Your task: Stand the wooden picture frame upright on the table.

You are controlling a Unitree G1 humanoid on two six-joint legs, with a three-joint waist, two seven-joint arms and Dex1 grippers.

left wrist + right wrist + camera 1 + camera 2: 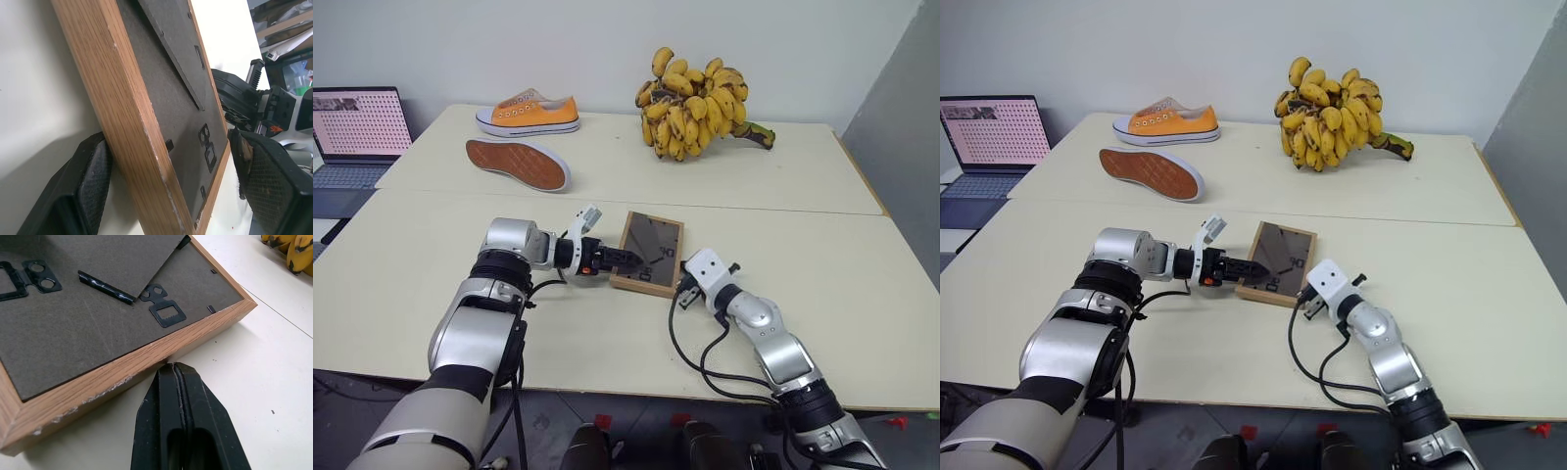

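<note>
The wooden picture frame [648, 253] lies on the table [803, 255] with its grey-brown back panel, dark stand and clips facing up. My left gripper [628, 259] is open at the frame's left side, its fingers straddling that side. In the left wrist view one pad [93, 181] rests against the wooden edge [127, 122], while the other pad [269, 181] stands apart from the frame. My right gripper [172, 366] is shut, holding nothing. Its tips touch the frame's outer wooden edge [122, 367] about midway along the frame's near right side [1310, 300].
At the far left an orange shoe [529, 113] stands upright and a second shoe [519, 164] lies on its side, sole showing. A bunch of bananas [695, 103] sits at the far middle. An open laptop [357, 127] stands beyond the table's left edge. A seam [754, 209] crosses the table behind the frame.
</note>
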